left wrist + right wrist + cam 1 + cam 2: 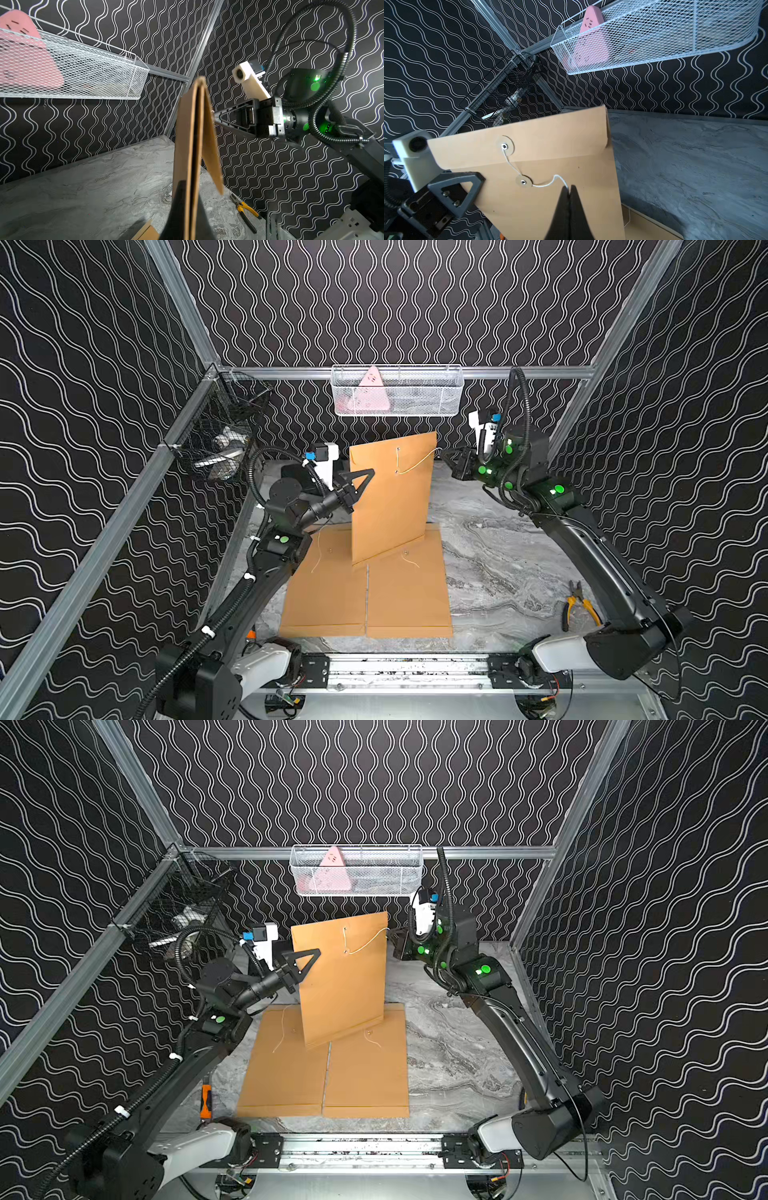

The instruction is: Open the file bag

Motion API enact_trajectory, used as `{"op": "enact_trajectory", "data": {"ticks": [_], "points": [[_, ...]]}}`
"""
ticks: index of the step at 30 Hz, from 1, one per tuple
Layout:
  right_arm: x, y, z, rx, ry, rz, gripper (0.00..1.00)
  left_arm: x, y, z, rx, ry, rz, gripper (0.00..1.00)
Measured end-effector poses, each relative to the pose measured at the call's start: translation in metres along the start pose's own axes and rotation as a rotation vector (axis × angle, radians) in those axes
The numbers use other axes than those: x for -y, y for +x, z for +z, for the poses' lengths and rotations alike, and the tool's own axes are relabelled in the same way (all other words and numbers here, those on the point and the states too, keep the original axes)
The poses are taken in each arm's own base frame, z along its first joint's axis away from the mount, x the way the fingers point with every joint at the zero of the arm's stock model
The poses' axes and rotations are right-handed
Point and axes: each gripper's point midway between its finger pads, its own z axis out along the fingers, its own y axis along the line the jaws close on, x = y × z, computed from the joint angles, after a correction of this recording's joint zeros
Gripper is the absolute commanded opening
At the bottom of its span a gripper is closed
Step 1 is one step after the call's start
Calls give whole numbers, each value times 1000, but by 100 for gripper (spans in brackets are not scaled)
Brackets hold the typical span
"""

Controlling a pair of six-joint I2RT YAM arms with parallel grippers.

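Note:
A brown paper file bag stands upright over the table, its lower edge hanging above two flat bags. My left gripper is shut on its left edge. A white string runs from the upper button on the flap, past the lower button, and off to the right. My right gripper is shut on the string's end, just off the bag's right edge. In the left wrist view the flap hangs slightly away from the bag's body.
Two more brown file bags lie flat side by side on the marble table. Yellow-handled pliers lie at the right. A white mesh basket hangs on the back rail, a black wire basket at the left.

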Motion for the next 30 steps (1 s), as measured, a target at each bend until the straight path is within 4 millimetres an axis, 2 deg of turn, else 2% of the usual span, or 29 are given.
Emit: {"op": "enact_trajectory", "data": {"ticks": [13,20,30], "points": [[-29,-21,12,-11,-108,-25,0,-11,20,0,-29,-10,-35,0],[-72,-18,22,-41,-198,-87,0,-15,24,2,-26,-8,-56,0],[-122,-6,27,-83,-292,-141,0,-16,25,4,-14,0,-75,0]]}}
